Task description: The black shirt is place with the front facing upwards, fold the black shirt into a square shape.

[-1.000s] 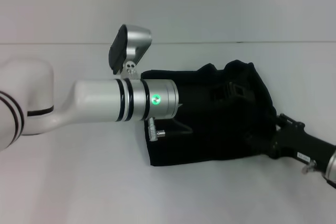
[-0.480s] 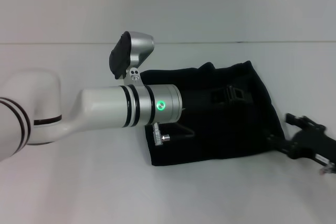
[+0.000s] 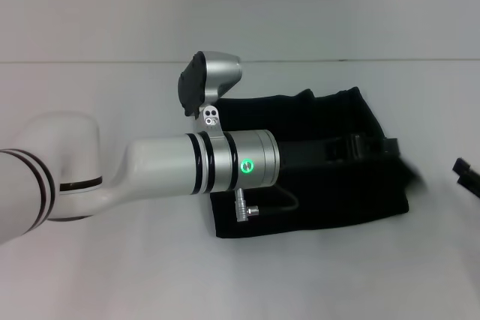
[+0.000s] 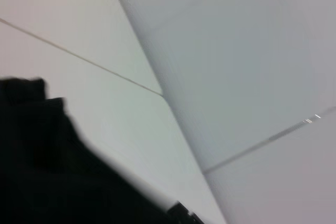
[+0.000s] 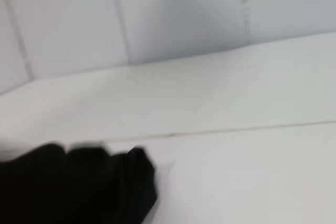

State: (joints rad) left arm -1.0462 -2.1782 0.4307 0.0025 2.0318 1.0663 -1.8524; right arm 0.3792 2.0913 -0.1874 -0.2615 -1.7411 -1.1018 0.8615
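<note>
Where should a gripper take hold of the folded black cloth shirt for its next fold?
Probably the black cloth shirt at its far right corner, approached from the robot's right. That corner lies bare on the white table, while the left gripper and its arm reach across the middle to the right edge. The right gripper sits just off that side.

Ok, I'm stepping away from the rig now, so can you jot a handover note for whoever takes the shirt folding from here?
Left claw: low over the black shirt, reaching across it from the robot's left; whether it grips cloth cannot be seen.
Right claw: at the far right edge of the head view, off the shirt, barely in view.
Shirt: a compact, roughly rectangular bundle on the white table, lettering hidden.
Done: folded down to a small bundle.
Left: check the far edge, which looks uneven, and square it up if needed.
</note>
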